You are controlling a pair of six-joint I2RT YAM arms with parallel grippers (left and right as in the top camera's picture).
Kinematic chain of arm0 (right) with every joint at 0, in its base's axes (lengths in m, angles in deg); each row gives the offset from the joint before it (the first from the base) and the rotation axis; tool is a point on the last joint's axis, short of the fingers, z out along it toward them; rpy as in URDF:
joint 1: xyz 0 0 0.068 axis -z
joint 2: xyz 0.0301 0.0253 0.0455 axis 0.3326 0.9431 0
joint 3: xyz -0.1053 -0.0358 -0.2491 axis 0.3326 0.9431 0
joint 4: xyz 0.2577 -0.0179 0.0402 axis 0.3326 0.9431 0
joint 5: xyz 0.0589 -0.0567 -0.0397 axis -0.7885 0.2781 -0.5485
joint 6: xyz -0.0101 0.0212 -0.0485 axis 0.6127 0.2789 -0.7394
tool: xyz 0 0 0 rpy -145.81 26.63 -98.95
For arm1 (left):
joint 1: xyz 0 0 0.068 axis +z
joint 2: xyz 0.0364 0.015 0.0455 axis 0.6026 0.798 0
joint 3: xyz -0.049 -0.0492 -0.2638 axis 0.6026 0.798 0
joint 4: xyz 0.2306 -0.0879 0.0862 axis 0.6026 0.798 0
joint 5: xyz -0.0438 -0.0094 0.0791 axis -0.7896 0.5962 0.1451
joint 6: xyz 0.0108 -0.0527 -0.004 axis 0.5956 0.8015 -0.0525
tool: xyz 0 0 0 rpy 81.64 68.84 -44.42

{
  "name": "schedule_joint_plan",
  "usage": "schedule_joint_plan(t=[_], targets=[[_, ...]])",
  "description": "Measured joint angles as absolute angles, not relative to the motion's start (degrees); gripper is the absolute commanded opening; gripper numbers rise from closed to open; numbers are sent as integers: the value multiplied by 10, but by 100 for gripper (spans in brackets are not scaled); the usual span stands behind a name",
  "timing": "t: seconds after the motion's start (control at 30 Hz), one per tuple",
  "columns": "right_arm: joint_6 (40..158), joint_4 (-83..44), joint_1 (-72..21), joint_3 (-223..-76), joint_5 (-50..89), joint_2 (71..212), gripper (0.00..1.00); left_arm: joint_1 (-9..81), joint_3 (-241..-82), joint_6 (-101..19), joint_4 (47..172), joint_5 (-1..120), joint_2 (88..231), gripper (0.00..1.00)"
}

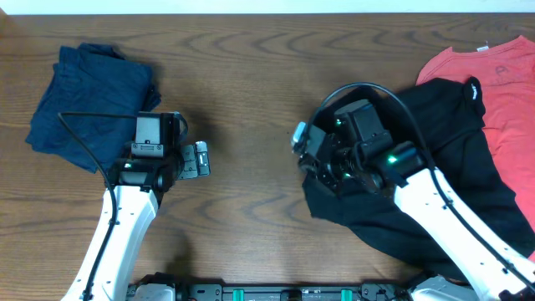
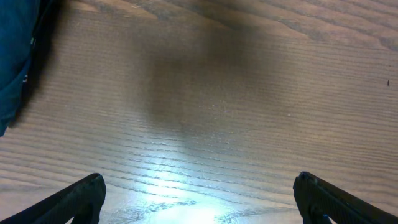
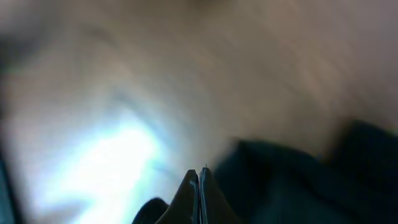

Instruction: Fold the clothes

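A large black shirt (image 1: 456, 159) lies crumpled at the right, partly over a coral-red garment (image 1: 506, 79). My right gripper (image 1: 303, 144) sits at the shirt's left edge. In the blurred right wrist view its fingers (image 3: 199, 175) are pressed together, with black fabric (image 3: 298, 183) on both sides of them. A folded navy-blue garment (image 1: 88, 100) lies at the far left; its edge shows in the left wrist view (image 2: 12, 56). My left gripper (image 1: 201, 159) is open and empty over bare wood (image 2: 199, 202), to the right of the navy garment.
The wooden table (image 1: 251, 75) fills the view. A black cable (image 1: 84, 138) from the left arm crosses the navy garment. The right arm's cable (image 1: 368, 88) loops above the black shirt. The table's front edge carries the arm bases (image 1: 276, 293).
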State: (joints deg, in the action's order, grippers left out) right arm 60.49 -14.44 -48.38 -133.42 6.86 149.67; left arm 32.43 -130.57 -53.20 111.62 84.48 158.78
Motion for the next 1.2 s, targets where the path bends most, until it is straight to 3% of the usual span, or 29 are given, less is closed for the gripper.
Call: schedule_joint_plan(t=[0.07, 0.2, 0.37, 0.5, 0.73, 1.07, 1.2], targets=[[647, -155, -482, -1334, 141, 1501, 5, 324, -1306, -532, 1116, 837, 1588, 98], [732, -156, -468, -1334, 226, 1500, 33, 324, -1306, -532, 1109, 803, 1588, 98], [805, -144, -445, -1334, 275, 1477, 28, 324, -1306, -532, 1074, 718, 1588, 98], [884, -106, -413, -1334, 323, 1447, 48, 319, -1306, -524, 1042, 657, 1588, 98], [979, -53, -309, -1334, 376, 1431, 52, 246, -1306, -471, 1003, 618, 1622, 98], [1007, -15, -227, -1334, 388, 1426, 53, 81, -1306, -358, 854, 605, 1804, 99], [1011, -10, -213, -1334, 390, 1418, 53, 35, -1306, -331, 780, 603, 1861, 82]])
